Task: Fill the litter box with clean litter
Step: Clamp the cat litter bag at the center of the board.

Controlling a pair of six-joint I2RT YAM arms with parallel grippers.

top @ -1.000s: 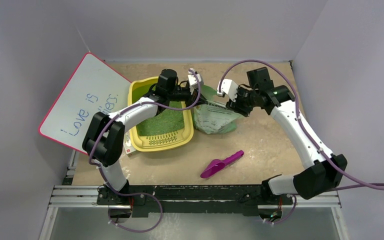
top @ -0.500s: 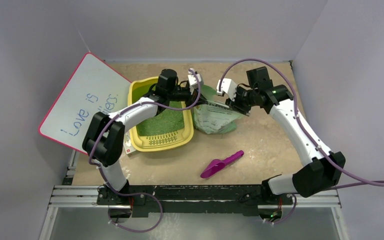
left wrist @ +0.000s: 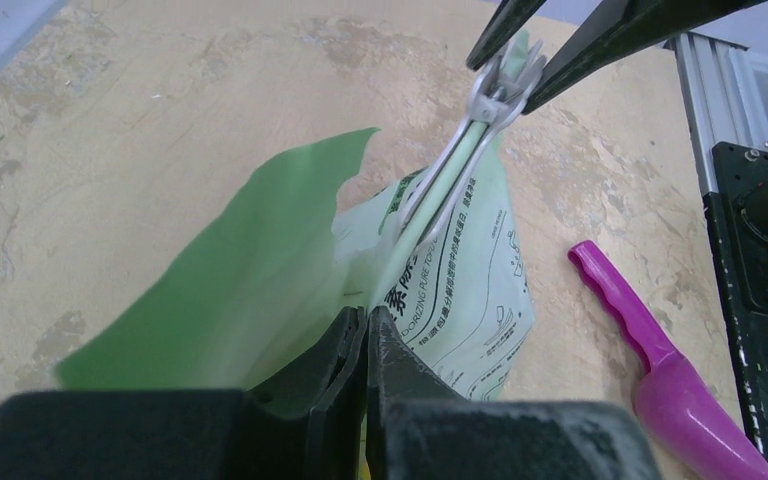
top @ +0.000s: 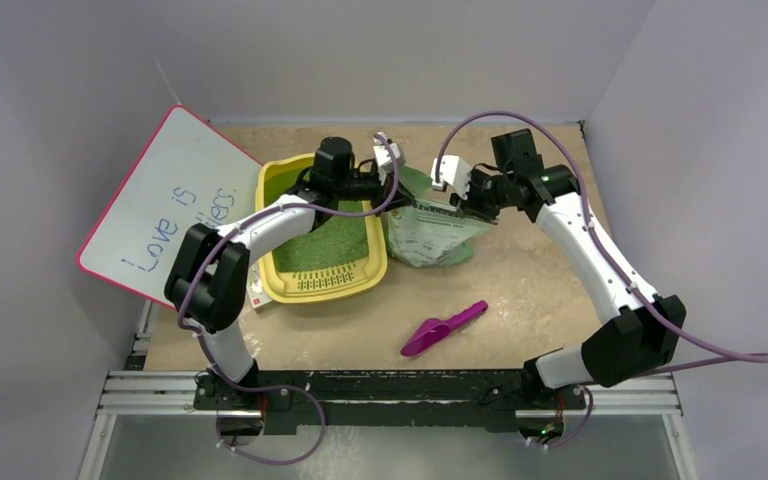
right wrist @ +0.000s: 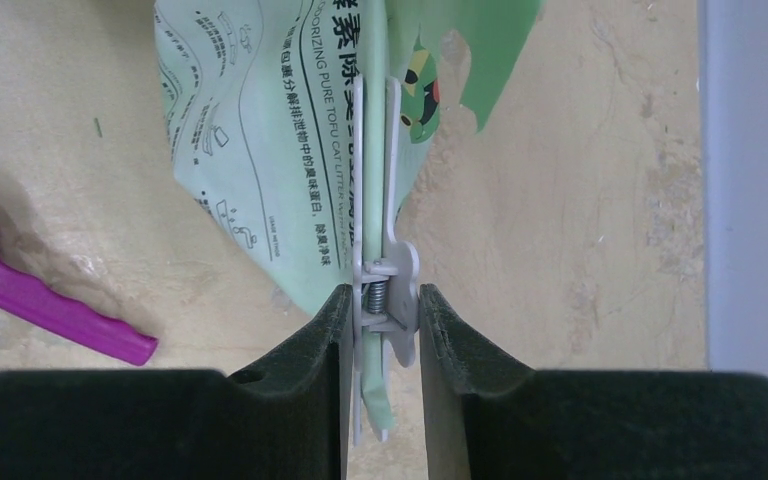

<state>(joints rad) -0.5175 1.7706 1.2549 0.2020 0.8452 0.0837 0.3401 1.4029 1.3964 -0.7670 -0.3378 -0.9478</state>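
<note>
Left pincer [left wrist: 365, 330] had its fingers pressed together on the top edge of the pale green bag [top: 430, 238], which stood just right of the litter box [top: 270, 262]. Right pincer [right wrist: 383, 312] was clamped on the handles of the white clip [right wrist: 392, 268] fastened along the bag's mouth. The yellow litter box sat on the worktop [top: 520, 300] left of centre, with clean litter [top: 325, 245] spread over its floor. A purple scoop [top: 444, 328] lay nearer the arm bases, apart from both. A pink-edged white board [top: 160, 205] leaned at the left.
</note>
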